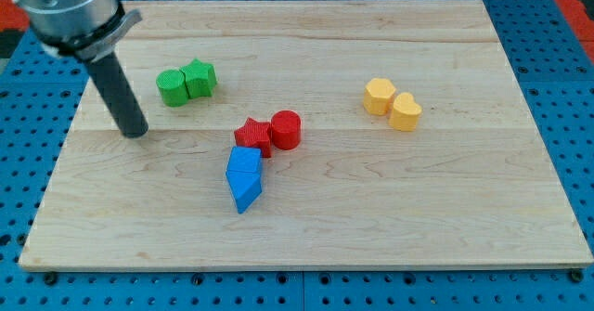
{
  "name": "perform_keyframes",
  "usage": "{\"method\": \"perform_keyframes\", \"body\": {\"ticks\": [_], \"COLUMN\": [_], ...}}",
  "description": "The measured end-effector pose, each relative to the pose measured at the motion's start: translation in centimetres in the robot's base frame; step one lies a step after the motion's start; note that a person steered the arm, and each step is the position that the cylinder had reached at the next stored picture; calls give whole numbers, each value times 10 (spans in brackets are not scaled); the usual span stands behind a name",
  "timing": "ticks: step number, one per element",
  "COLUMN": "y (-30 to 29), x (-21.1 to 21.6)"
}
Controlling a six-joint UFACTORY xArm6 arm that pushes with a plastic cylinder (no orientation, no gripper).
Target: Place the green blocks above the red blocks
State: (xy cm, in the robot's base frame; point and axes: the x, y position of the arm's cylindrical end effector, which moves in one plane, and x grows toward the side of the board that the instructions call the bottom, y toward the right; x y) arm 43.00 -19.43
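My tip (135, 132) rests on the wooden board (464, 237) near its left edge; it is a plain dark rod with nothing to open or close, and it holds nothing. It touches no block. The nearest blocks are the two green ones, up and to the view's right of the tip and clearly apart from it: a rounded green block (171, 87) and, touching it on the right, a green star-shaped block (200, 78).

Lower and further right, near the middle of the board, sit the red blocks: a red star (252, 136) and a red cylinder (286, 129), pressed side by side. Two blue blocks (244, 178) lie stacked in a line just below the red star, the upper one touching it.

Well off to the view's right are a yellow hexagon-like block (379, 96) and a yellow heart-like block (405, 111), touching each other.
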Motion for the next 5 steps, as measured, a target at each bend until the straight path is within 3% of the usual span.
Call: {"method": "perform_keyframes", "body": {"ticks": [2,3,4,5], "y": [18,-23,13,93], "x": [-78,-81,-121,-66]}}
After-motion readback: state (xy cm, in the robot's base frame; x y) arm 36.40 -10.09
